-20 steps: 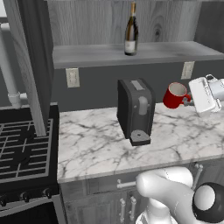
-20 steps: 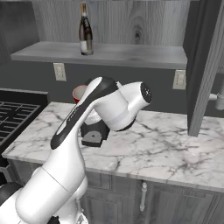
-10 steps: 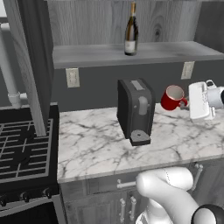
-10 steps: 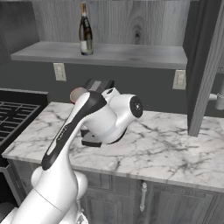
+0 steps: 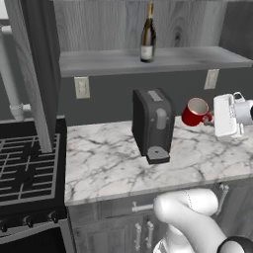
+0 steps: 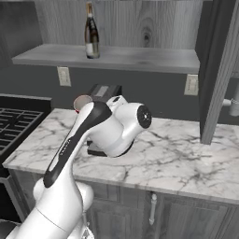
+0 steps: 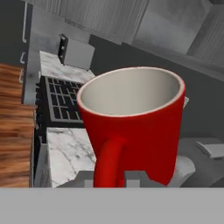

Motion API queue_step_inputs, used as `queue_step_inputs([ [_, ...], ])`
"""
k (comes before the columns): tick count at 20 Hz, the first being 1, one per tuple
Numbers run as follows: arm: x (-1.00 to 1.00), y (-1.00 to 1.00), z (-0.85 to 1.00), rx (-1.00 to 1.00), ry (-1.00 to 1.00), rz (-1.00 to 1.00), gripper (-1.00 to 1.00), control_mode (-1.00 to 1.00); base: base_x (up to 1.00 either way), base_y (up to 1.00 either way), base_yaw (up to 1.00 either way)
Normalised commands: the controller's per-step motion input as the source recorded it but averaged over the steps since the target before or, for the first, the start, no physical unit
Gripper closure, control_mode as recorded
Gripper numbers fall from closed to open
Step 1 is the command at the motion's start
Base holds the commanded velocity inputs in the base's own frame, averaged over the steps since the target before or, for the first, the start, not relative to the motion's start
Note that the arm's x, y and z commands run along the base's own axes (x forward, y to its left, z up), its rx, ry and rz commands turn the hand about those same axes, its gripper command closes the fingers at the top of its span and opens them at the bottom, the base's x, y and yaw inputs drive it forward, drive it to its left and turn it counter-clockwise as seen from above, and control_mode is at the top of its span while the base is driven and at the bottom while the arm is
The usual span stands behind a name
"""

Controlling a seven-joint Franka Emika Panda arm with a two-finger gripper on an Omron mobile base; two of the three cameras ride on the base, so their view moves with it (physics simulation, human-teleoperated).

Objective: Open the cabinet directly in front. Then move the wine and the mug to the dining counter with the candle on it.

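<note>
Marble worktop (image 5: 113,163) below; gripper (image 5: 213,120) holds the mug (image 5: 195,112) by its handle, beside coffee machine (image 5: 152,123).

**Flat, even rendered light; sharp throughout**

All three views are lit softly and evenly, with no single light source to be made out. The marble countertop (image 5: 113,163) is rendered bright, while the wall beneath the shelf (image 5: 148,62) and the stove (image 5: 24,168) are left dim. No shadow is cast under the coffee machine (image 5: 152,123). A mild sheen is seen on the wine (image 5: 147,34) and on the white arm, without harsh glare. In the hand view the mug (image 7: 135,127) is shown large and saturated, its pale inside shaded gently toward one side. No blur or edge distortion is noticed; only coarse pixel grain is visible.
</note>
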Motion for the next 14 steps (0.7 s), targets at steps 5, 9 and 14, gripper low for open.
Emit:
queue_step_inputs([
  [5,0.0,0.0,0.0,0.0,0.0,0.0,1.0,1.0,-0.9,0.0,0.15],
  [9,0.0,0.0,0.0,0.0,0.0,0.0,1.0,1.0,-0.93,0.0,0.66],
  [14,0.0,0.0,0.0,0.0,0.0,0.0,1.0,1.0,-0.21,0.0,0.95],
])
